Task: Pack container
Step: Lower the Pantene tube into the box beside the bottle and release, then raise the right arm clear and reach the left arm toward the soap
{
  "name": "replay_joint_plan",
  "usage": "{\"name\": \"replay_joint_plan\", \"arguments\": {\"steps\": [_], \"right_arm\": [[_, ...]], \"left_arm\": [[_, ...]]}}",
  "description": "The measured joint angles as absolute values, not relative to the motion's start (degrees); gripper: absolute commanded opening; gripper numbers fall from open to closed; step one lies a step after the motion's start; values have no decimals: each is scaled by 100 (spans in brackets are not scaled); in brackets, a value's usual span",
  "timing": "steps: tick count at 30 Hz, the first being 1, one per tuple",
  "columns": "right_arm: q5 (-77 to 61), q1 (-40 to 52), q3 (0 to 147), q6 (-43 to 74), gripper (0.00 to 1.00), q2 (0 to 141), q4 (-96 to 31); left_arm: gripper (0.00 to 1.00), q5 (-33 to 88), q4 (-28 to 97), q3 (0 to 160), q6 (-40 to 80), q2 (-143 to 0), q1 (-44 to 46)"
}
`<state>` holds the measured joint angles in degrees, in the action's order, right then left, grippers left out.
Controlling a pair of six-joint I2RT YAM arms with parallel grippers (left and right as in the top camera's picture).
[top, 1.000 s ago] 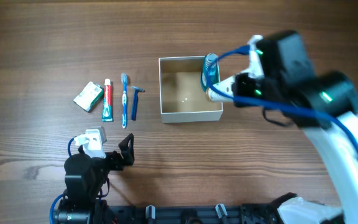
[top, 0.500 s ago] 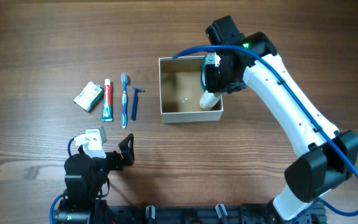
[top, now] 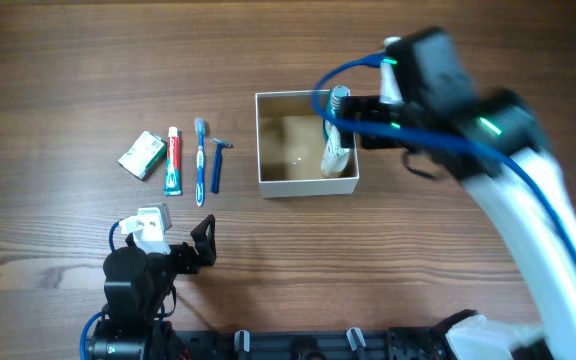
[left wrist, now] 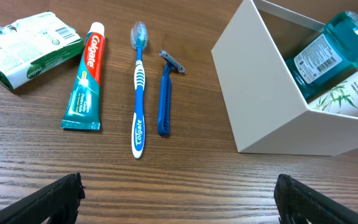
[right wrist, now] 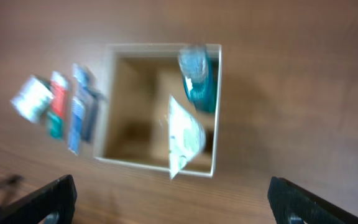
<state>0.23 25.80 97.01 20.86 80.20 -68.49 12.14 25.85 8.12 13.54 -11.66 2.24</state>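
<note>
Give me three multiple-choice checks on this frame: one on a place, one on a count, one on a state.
1. Where does the razor lie relative to the container?
A) inside it
B) on the table, beside the toothbrush
C) across its rim

2. How many toiletries lie outside the container?
A) two
B) three
C) four

3. The left gripper is:
A) open and empty
B) shut on something
C) out of view

Answers:
1 B: the razor lies on the wood right next to the toothbrush.
2 C: the soap box, toothpaste, toothbrush and razor lie outside.
3 A: the gripper is spread wide with nothing in it.
</note>
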Motion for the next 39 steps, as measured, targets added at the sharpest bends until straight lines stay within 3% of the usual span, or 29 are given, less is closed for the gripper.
{"name": "replay_joint_plan", "arguments": {"steps": [4, 8, 15, 20, 24, 30, 33, 39], "right_arm": [[322, 2163, 9791, 2095, 100, 6534, -6775], [569, 1247, 9804, 2095, 100, 6156, -6973], [497, 346, 9802, 2095, 100, 6978, -7450], [191, -93, 9791, 2095, 100, 8254, -7328], [-60, -266, 9791, 2095, 100, 8945, -7301], [-156, -274, 9786, 2095, 100, 9194, -7279], [-174, -274, 9784, 2095, 100, 9194, -7282], [-176, -274, 9786, 2095, 100, 9194, -7279]], "left_arm": [[100, 1214, 2587, 812, 1354, -1166, 224], [100, 1214, 2582, 812, 1356, -1166, 224], [100, 1350, 2143, 794, 1404, -1166, 224], [100, 1608, 1994, 788, 2104, -1168, 224], [100, 1529, 2858, 1323, 2412, -1339, 224], [100, 290, 4499, 3983, 2488, -2943, 224], [100, -217, 4654, 5135, 2383, -4278, 224], [100, -816, 4458, 5483, 1782, -5900, 158]]}}
